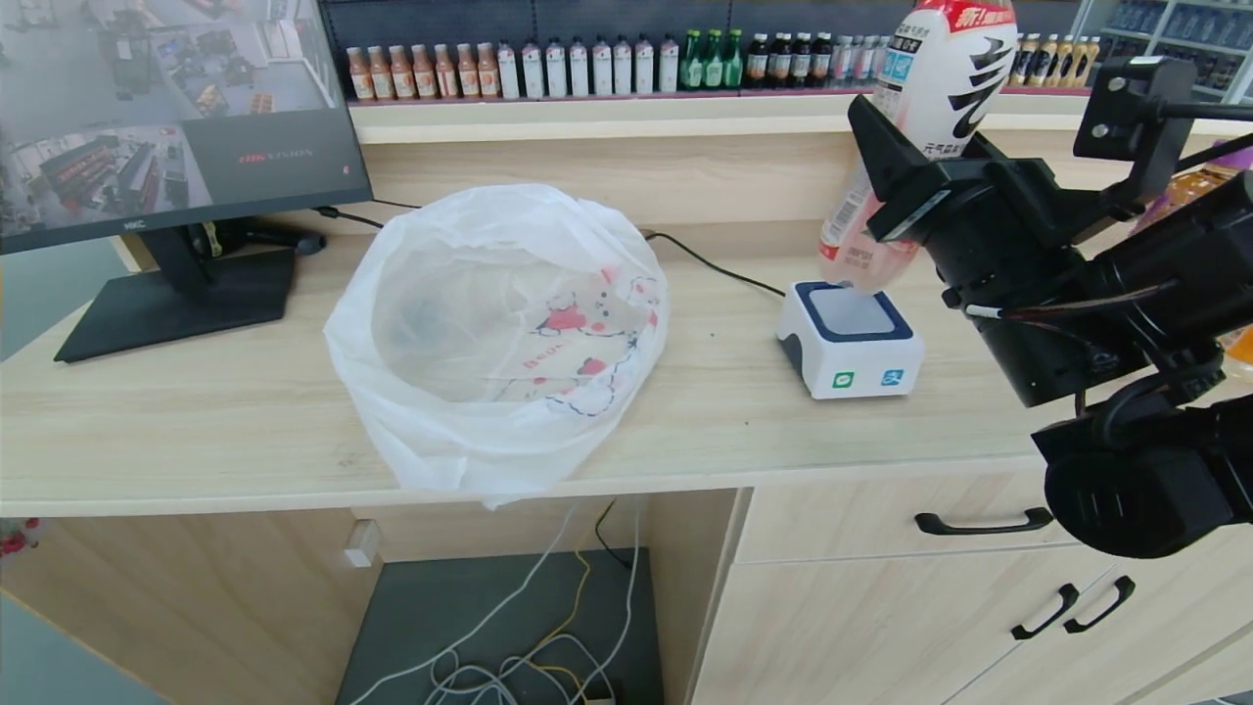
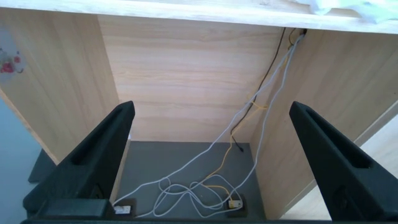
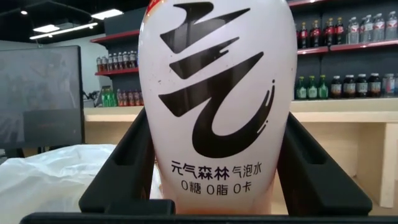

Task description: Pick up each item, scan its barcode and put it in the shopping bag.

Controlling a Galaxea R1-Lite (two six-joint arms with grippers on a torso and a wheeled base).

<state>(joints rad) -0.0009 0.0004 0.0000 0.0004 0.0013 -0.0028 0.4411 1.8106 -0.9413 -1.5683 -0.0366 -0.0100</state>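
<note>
- Below the worktop (image 1: 196,411) and well to the left of the scanner (image 1: 850,338), the left gripper (image 2: 211,109) hung with its jaws spread wide and nothing between them. It faced the recess where loose cables (image 2: 205,186) lay, probably parked out of the working arm's way.
- Left of the scanner, near the worktop's front edge, the shopping bag (image 1: 499,333) sat with its mouth rolled open and facing up, so an item could be dropped straight in. No item showed inside it.
- Directly over the scanner, the right gripper (image 1: 915,166) was clenched on the bottle (image 1: 940,69), gripping it at mid-body.
- This bottle leaned, its lower end just above the rear edge of the scanner's glass. Whether they touched could not be told. The tilt probably served to turn the label's barcode toward the window, so scanning looked to be the step in hand, with bagging to follow.
- Far left of the scanner stood a monitor (image 1: 166,108).
- Behind the scanner, a shelf (image 1: 587,103) carried a row of drinks.
</note>
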